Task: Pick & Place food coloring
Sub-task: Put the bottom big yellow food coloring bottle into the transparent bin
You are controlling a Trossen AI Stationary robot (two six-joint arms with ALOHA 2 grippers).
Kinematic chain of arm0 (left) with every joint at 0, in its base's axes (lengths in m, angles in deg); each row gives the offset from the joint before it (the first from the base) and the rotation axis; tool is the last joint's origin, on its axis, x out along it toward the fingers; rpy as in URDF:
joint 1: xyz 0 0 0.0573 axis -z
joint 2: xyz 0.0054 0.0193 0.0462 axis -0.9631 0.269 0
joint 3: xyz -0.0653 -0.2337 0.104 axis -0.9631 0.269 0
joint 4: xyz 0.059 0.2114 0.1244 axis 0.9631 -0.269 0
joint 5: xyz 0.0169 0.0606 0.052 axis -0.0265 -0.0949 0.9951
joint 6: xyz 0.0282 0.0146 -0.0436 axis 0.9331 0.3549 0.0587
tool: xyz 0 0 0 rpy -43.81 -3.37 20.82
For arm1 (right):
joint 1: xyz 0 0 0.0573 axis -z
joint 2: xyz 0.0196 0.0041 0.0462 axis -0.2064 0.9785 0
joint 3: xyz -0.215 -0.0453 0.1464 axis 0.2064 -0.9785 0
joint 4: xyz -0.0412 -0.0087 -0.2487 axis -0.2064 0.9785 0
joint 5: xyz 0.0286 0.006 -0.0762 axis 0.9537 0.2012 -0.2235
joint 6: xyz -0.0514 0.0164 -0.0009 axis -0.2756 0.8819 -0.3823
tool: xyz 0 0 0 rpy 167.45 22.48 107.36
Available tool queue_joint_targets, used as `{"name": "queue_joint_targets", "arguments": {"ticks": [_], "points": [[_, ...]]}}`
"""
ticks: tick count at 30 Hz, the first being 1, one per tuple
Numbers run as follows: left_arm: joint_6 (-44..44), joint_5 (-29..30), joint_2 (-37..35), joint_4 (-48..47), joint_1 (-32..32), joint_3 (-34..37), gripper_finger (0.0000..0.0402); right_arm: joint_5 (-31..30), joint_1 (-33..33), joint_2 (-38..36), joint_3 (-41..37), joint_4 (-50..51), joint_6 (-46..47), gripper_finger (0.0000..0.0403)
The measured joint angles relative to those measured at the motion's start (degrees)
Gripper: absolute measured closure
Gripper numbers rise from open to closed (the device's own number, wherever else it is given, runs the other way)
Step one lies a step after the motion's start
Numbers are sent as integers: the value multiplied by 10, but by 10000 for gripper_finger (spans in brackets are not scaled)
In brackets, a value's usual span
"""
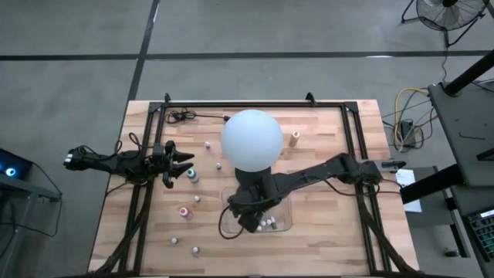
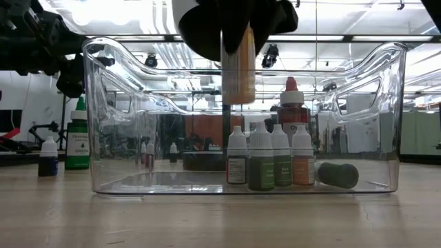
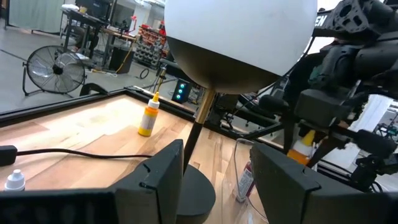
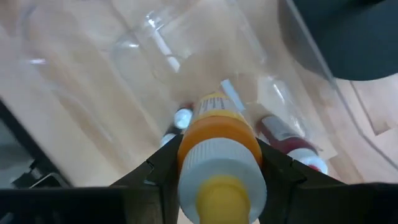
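**Desk:** What have you got in the claw?

**Me:** My right gripper (image 4: pixel 219 163) is closed on an orange bottle (image 4: pixel 219 146) of food coloring, one finger on each side of its smooth round body. It has a white collar and a yellow nozzle cap, which points at my wrist camera. On the low view I see it hanging upright above the clear tray (image 2: pixel 103 124), not touching the floor.

**Desk:** And the rest of the set?

**Me:** Four small white-capped bottles (image 2: pixel 265 164) stand in a tight row inside the tray, touching each other. A taller red-capped bottle (image 2: pixel 292 103) stands behind them, and a dark one (image 2: pixel 337 174) lies on its side just beside the row. More bottles are scattered on the table (image 1: pixel 324 208) left of the tray, one of them pink (image 1: pixel 184 210), and a yellow one (image 1: pixel 295 138) stands right of the white globe (image 1: pixel 252 140).

**Desk:** Left arm?

**Me:** My left gripper (image 1: pixel 184 163) is over the left side of the table with its fingers partly open, gripping nothing. A teal bottle (image 1: pixel 192 176) sits just beside the tips.

**Desk:** Surfaces?

**Me:** The tray is glossy transparent plastic with curved cut-out handles. The tabletop is pale wooden planks. The globe is matte, on a dark round base.
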Motion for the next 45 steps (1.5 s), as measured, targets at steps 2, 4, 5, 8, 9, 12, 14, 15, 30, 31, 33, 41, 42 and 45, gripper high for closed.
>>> {"name": "queue_joint_targets", "arguments": {"ticks": [2,4,5,8,9,12,14,15,30,31,33,41,42,45], "points": [[0,0,0,0,0,0,241,-2,4,0,-10,-4,-3,266],[0,0,0,0,0,0,241,-2,7,0,-21,-14,-13,266],[0,0,0,0,0,0,241,-2,9,0,-26,-21,-16,266],[0,0,0,0,0,0,241,-2,12,0,-35,-33,-25,266],[0,0,0,0,0,0,241,-2,13,0,-38,-34,-26,266],[0,0,0,0,0,0,241,-2,18,0,-55,-38,-28,266],[0,0,0,0,0,0,241,-2,19,0,-69,-46,-31,266],[0,0,0,0,0,0,241,-2,20,0,-75,-47,-31,266],[0,0,0,0,0,0,241,4,34,-6,-139,-89,-50,266],[0,0,0,0,0,0,241,4,35,-7,-142,-94,-50,266],[0,0,0,0,0,0,241,4,35,-9,-149,-98,-50,266],[0,0,0,0,0,0,241,5,35,-16,-175,-106,-41,266],[0,0,0,0,0,0,241,5,35,-17,-178,-106,-39,265],[0,0,0,0,0,0,241,5,34,-18,-187,-105,-27,256]]}}
